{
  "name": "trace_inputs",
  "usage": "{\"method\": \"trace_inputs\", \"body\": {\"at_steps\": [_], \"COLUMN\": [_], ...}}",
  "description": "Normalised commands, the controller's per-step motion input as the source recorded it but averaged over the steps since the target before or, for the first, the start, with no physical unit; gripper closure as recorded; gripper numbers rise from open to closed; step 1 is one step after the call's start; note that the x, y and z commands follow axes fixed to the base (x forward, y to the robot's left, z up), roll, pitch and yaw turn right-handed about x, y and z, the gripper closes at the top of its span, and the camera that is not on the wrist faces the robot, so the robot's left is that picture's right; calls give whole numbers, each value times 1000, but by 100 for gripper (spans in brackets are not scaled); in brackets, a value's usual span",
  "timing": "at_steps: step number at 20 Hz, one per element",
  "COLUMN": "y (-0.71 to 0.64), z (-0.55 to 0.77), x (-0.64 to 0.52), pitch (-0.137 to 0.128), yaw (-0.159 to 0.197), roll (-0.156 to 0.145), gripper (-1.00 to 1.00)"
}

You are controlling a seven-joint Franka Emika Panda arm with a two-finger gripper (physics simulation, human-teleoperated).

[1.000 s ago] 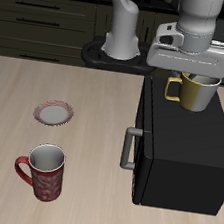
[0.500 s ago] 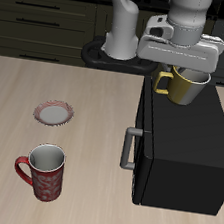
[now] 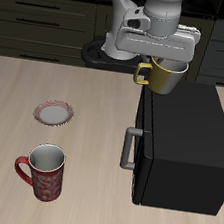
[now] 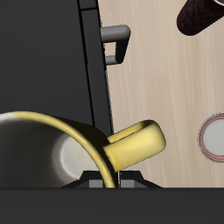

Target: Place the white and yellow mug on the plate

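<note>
The white and yellow mug (image 3: pixel 165 76) hangs in my gripper (image 3: pixel 167 63), lifted above the back edge of the black microwave (image 3: pixel 183 144). The gripper is shut on the mug's rim. In the wrist view the mug (image 4: pixel 61 149) fills the near field, its yellow handle (image 4: pixel 136 143) sticking out toward the table. The plate (image 3: pixel 55 111), small and round with a reddish rim, lies on the wooden table well away from the mug; it also shows in the wrist view (image 4: pixel 213 137).
A red patterned mug (image 3: pixel 44 170) with a white inside stands near the table's front edge; it shows in the wrist view (image 4: pixel 201 13) too. The microwave's door handle (image 3: pixel 128 148) juts toward the plate's side. A dark round base (image 3: pixel 100 53) sits at the table's back.
My gripper has carried the yellow mug sideways along the microwave's top toward the plate's side, and slightly higher. The plate and the red mug have not moved.
</note>
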Motion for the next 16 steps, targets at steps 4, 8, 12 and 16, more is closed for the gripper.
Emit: {"method": "trace_inputs", "body": {"at_steps": [4, 8, 12, 16], "y": [-432, -693, -435, -470], "z": [61, -37, -106, -135], "x": [-215, -264, -120, -78], "pitch": [-20, -31, 9, 26], "yaw": [4, 54, -7, -19], "roll": [-9, -1, -6, 32], "gripper": [100, 100, 100, 100]}}
